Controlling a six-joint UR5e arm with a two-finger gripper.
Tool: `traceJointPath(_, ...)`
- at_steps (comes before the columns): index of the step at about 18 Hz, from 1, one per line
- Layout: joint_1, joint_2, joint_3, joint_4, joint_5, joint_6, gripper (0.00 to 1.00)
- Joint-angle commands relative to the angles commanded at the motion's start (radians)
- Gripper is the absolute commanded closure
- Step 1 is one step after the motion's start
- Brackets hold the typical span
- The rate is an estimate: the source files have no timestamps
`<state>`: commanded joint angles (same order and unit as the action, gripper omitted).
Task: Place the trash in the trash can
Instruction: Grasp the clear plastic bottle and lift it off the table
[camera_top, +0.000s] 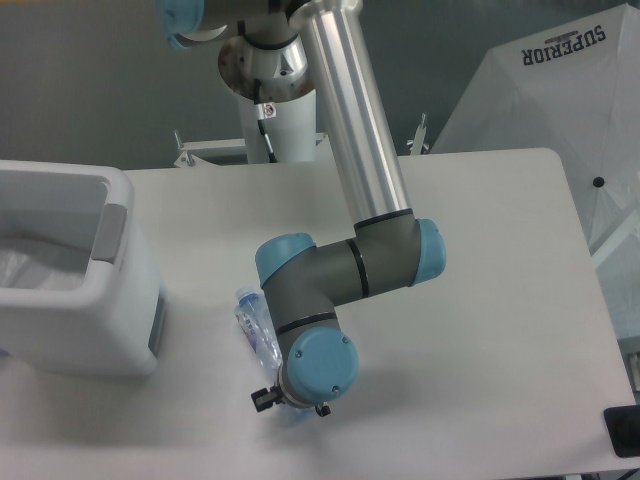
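Lying tilted: clear blue-capped bottle (256, 324)

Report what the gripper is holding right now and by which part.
The gripper appears to hold the bottle near its base end; the wrist hides the fingers, so contact is not certain.

The arm reaches down over the white table (480, 300), its gripper (285, 405) mostly hidden under the blue wrist cap. The clear bottle (256, 326) lies tilted beside the wrist, cap end toward the trash can (75, 270) at left
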<state>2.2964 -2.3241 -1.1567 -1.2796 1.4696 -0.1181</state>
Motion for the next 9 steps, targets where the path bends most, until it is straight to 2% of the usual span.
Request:
traceJointPath(4,0.006,0.084,0.000,0.088,-0.011,0.005,0.52)
traceJointPath(9,0.020,0.189,0.009,0.200,-0.129,0.008,0.52)
